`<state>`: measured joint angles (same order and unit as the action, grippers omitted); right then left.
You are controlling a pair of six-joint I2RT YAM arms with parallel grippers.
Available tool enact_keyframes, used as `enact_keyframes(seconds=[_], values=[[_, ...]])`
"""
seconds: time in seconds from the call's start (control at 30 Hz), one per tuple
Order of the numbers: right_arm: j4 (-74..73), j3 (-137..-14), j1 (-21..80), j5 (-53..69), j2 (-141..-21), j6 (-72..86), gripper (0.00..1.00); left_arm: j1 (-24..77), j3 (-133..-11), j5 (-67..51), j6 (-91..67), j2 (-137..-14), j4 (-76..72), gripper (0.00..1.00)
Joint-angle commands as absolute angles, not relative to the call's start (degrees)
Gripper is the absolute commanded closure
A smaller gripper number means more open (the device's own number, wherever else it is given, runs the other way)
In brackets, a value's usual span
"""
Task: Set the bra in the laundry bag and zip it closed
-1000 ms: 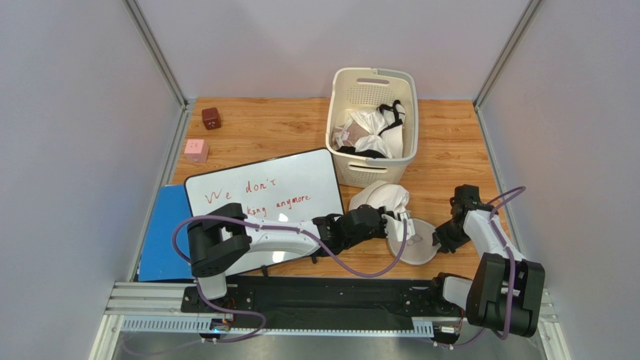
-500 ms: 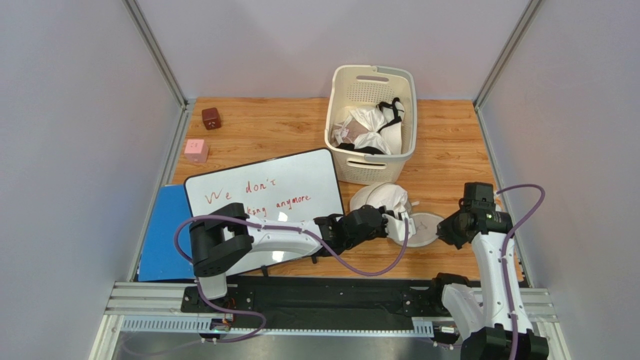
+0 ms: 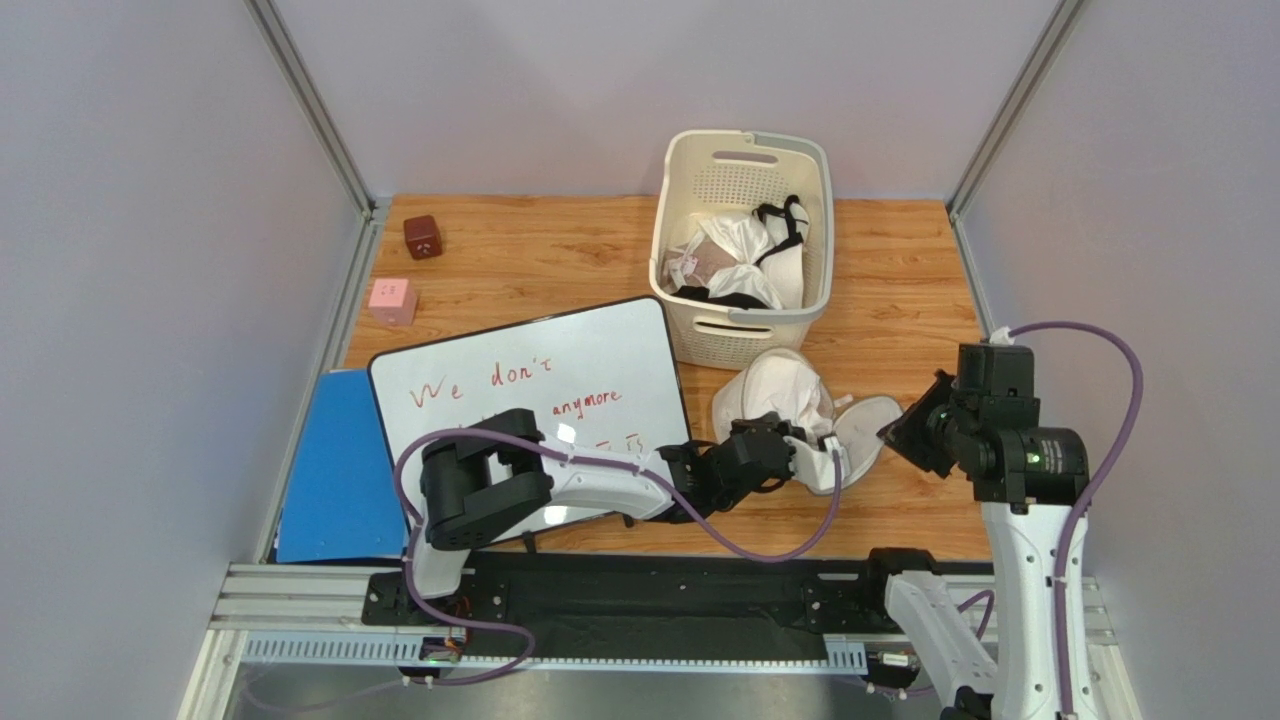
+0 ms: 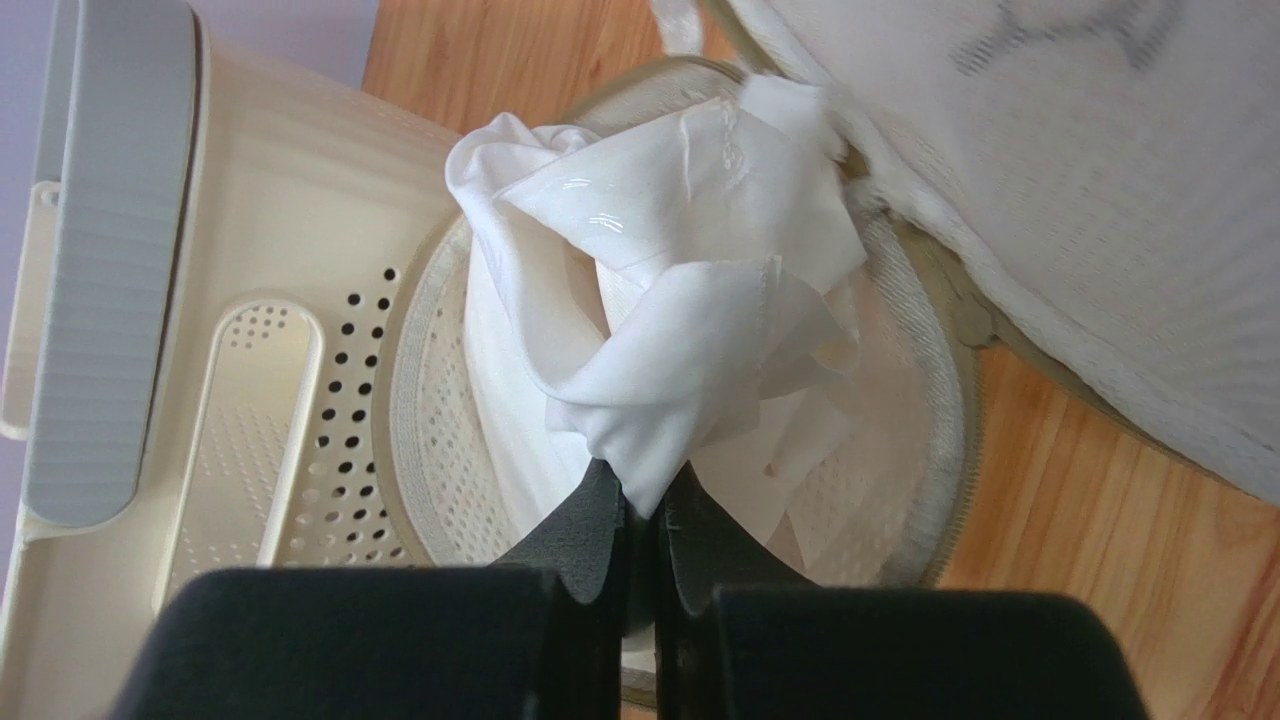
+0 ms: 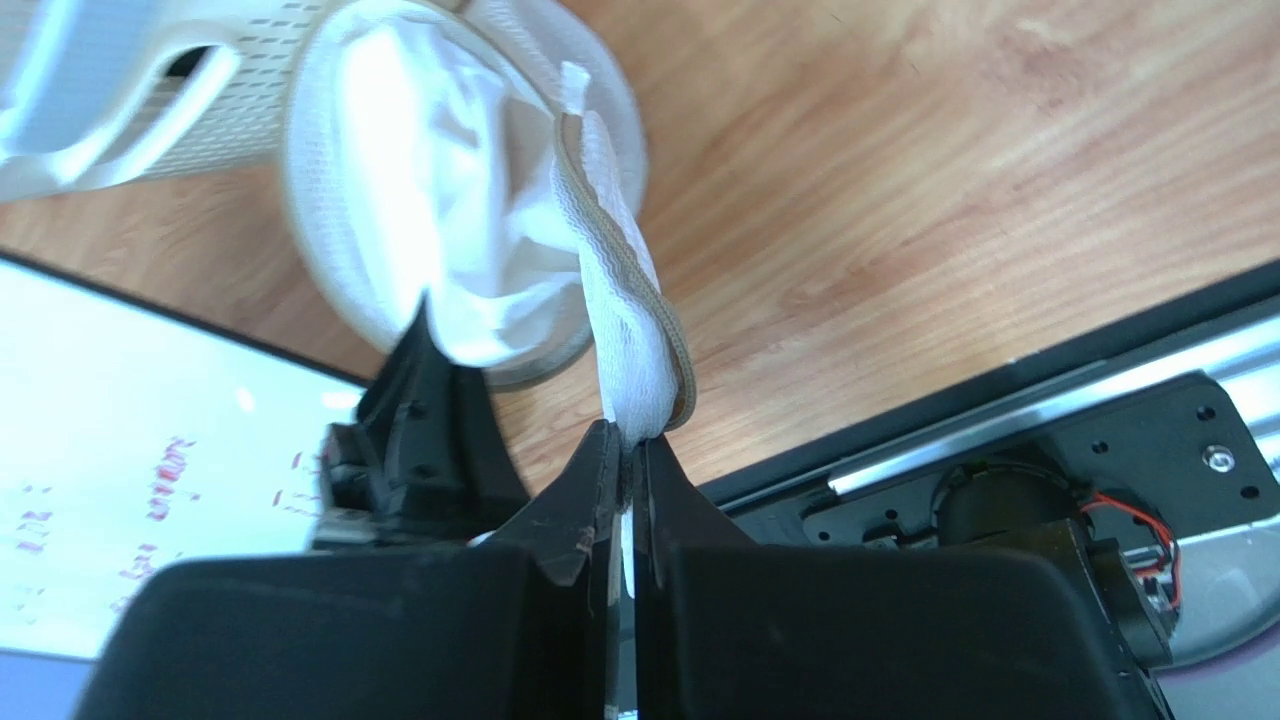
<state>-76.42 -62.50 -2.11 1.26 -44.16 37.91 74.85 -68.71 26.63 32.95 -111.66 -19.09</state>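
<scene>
Wooden table (image 3: 556, 255), orange-brown grain, fills centre. Plain pale grey-lilac walls: back wall (image 3: 646, 75) at 12 o'clock, left wall (image 3: 150, 300) at 9, right wall (image 3: 1157, 195) at 3. Metal corner posts (image 3: 310, 105) slant in at 11 and 1. Ribbed aluminium rail (image 3: 301, 608) along table edge at 6. Light soft, even; shadows faint. Same wood grain in both wrist views.
</scene>
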Motion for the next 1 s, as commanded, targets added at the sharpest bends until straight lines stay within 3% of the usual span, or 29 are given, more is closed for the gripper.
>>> enact_keyframes(seconds=[0.0, 0.47, 0.5, 0.6, 0.7, 0.97], values=[[-86.21, -68.64, -1.67, 5.88, -44.82, 34.28, 1.00, 75.67, -66.89, 30.32, 37.88, -111.97, -26.35, 1.00], [-87.98, -72.16, -1.67, 9.66, -45.79, 32.70, 1.00, 77.43, -69.87, 28.83, 39.29, -119.18, -25.33, 0.98], [-87.80, -72.25, -1.67, 9.67, -45.88, 32.70, 1.00, 77.43, -70.22, 28.74, 38.94, -119.09, -24.18, 0.96], [-87.63, -72.60, -1.67, 9.75, -46.14, 32.69, 1.00, 77.08, -70.58, 27.08, 35.97, -116.56, -19.70, 0.70], [-87.71, -72.60, -1.67, 9.67, -46.06, 32.70, 1.00, 76.38, -70.84, 23.30, 32.62, -113.48, -15.21, 0.56], [-87.54, -72.07, -1.67, 9.40, -45.97, 32.52, 1.00, 75.68, -69.70, 18.02, 27.87, -107.41, -9.05, 0.49]])
